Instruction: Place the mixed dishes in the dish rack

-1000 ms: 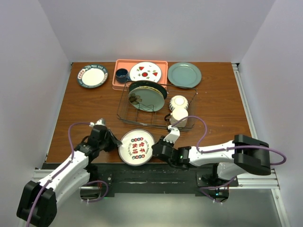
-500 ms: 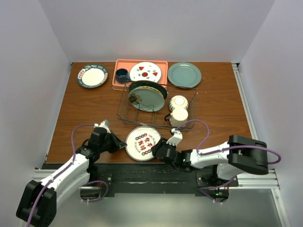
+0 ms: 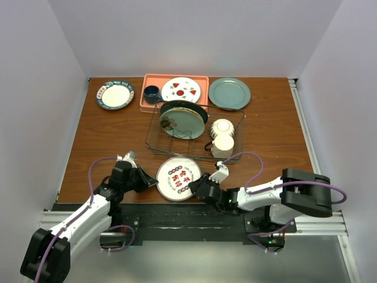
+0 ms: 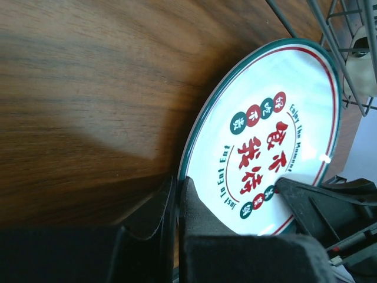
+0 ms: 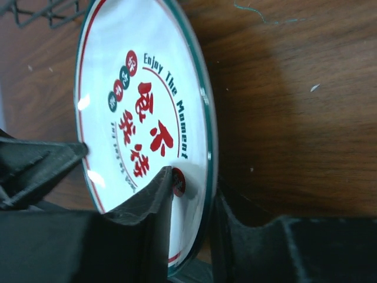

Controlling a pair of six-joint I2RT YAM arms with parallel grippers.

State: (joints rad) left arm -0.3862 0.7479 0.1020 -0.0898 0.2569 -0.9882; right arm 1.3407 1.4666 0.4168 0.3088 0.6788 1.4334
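Currently the left tool (image 4: 178,206) is closed on the left rim of the white dark-green-rimmed plate (image 4: 268,127), one finger over the face and the other under the edge. The right tool (image 5: 191,221) is closing the same way on the opposite rim, so both arms share one dish. Seen from above, the plate lies near the front edge of the bench (image 3: 106,141), between the two arms and just in front of the dish rack (image 3: 154,140), apart from its wire. The step in hand looks like the pick-up of this plate for loading; it is not yet in the rack. Being round, the plate has no long axis of its own; the line that matters runs from grip to grip, roughly left to right along the bench's front edge. Its printed face points up, and it seems tipped a little off the wood, though I cannot tell how far it is raised. The rack holds a pale green plate (image 3: 184,121) standing on edge toward its left and a small bowl and a white mug at its right. The next move, as I judge it, calls for raising the plate clear of the bench, turning it from face-up to on-edge, and bringing it over a free gap between tines near the standing plate. One tool will probably have to let go for that turn, and the rim must go down between the wires, not on top of them.
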